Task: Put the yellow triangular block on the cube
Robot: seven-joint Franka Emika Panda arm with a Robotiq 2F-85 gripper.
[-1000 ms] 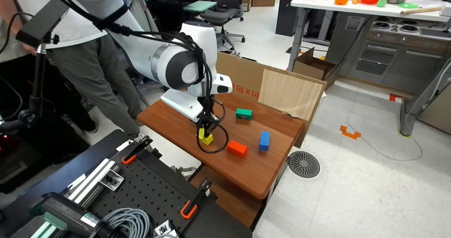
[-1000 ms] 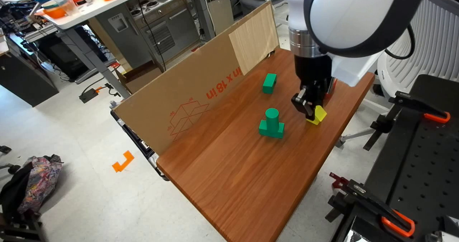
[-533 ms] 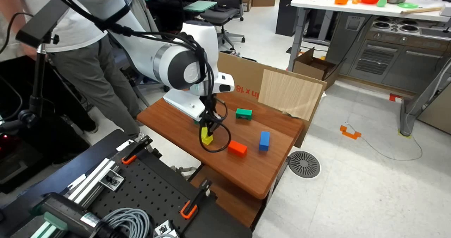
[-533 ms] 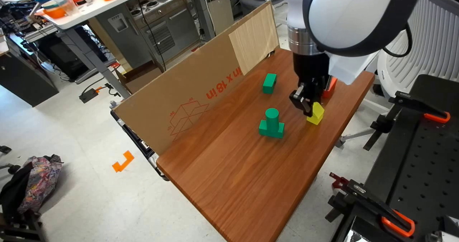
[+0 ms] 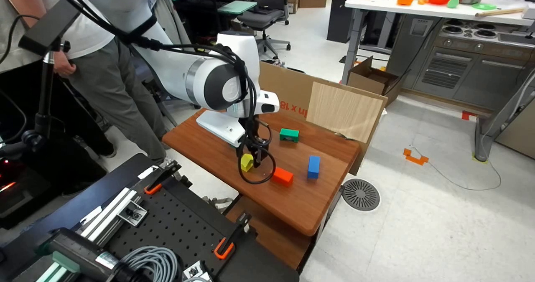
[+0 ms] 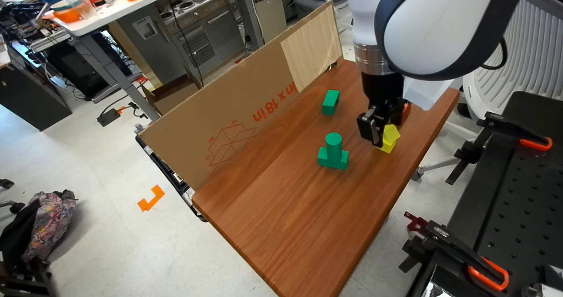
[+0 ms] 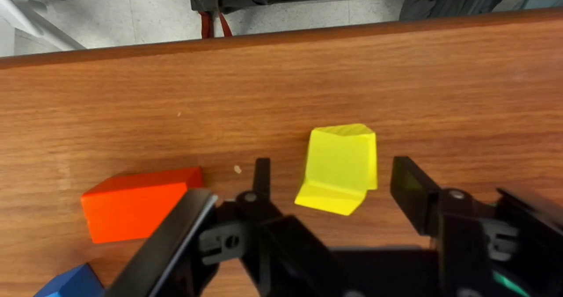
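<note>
The yellow triangular block (image 7: 338,161) lies on top of the cube (image 6: 386,147), turned at an angle to it. Seen from the wrist, the two overlap, and most of the cube is hidden beneath the wedge. My gripper (image 7: 330,172) is open, one finger on each side of the yellow stack. Bare wood shows between the wedge and both fingers (image 7: 405,187), so nothing is held. In an exterior view the dark fingers partly cover the stack's side; in another exterior view only a small yellow patch shows beside the gripper and its cables.
An orange-red block (image 7: 138,207) lies near the gripper, and a blue block (image 5: 313,167) is beyond it. Green pieces (image 6: 333,154) and a green block (image 6: 330,102) stand on the wooden table (image 6: 281,226). A cardboard sheet (image 6: 228,125) walls one long edge.
The jaws, shut beside the yellow pieces before, have spread apart. The arm has shifted slightly and dipped after rising a little. The wedge now sits on the cube, freed and turned somewhat.
</note>
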